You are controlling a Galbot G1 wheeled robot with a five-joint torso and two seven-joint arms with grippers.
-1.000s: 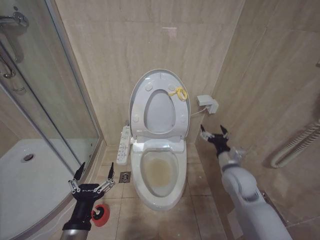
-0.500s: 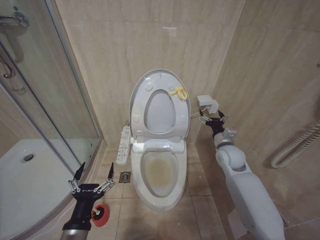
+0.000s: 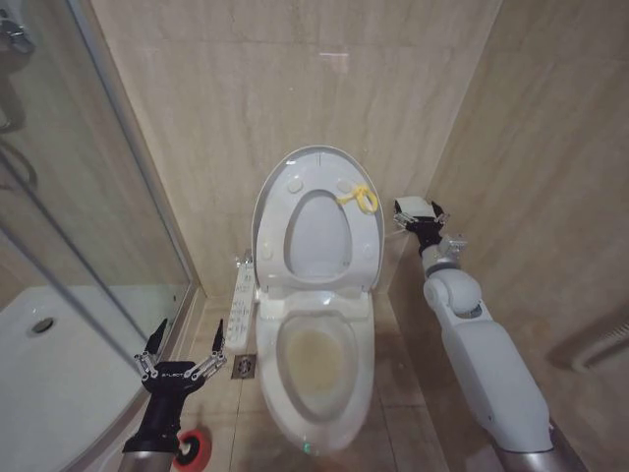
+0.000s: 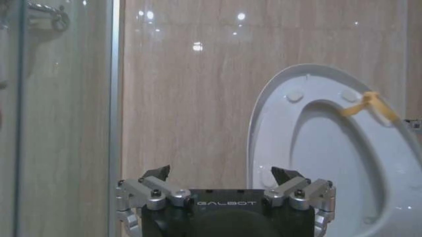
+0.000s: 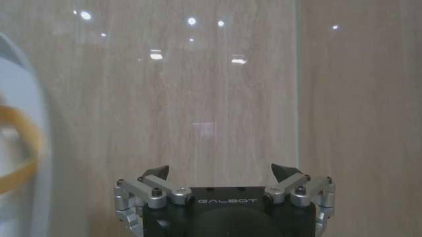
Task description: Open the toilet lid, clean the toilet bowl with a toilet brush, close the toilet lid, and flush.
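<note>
**Lid up, bowl exposed, both grippers spread wide**

The tiled wall [image 3: 246, 88] fills the back of the head view, with a glass shower screen [image 3: 69, 197] along the 9 o'clock side. Against the wall stands the toilet: the toilet lid [image 3: 285, 172] is raised upright at 12 o'clock of the toilet bowl [image 3: 316, 356], with the ring seat lifted against it and a yellow loop [image 3: 358, 197] hanging near its upper edge. The bowl lies open at centre, brownish staining inside. A side button panel [image 3: 239, 293] sits at 9 o'clock of the bowl, and a floor drain [image 3: 244, 367] lies just below it.

The right gripper [image 3: 421, 218] is stretched out at 3 o'clock of the lid, its fingers splayed wide and holding nothing, right by a small white wall box [image 3: 417, 206]; whether they touch cannot be told. The left gripper [image 3: 185, 339] hovers at 8 o'clock of the bowl, jaws wide apart and empty. Beneath it, at 7 o'clock, the red holder cup [image 3: 192, 450] of the toilet brush peeks out on the floor; the brush handle cannot be made out
</note>
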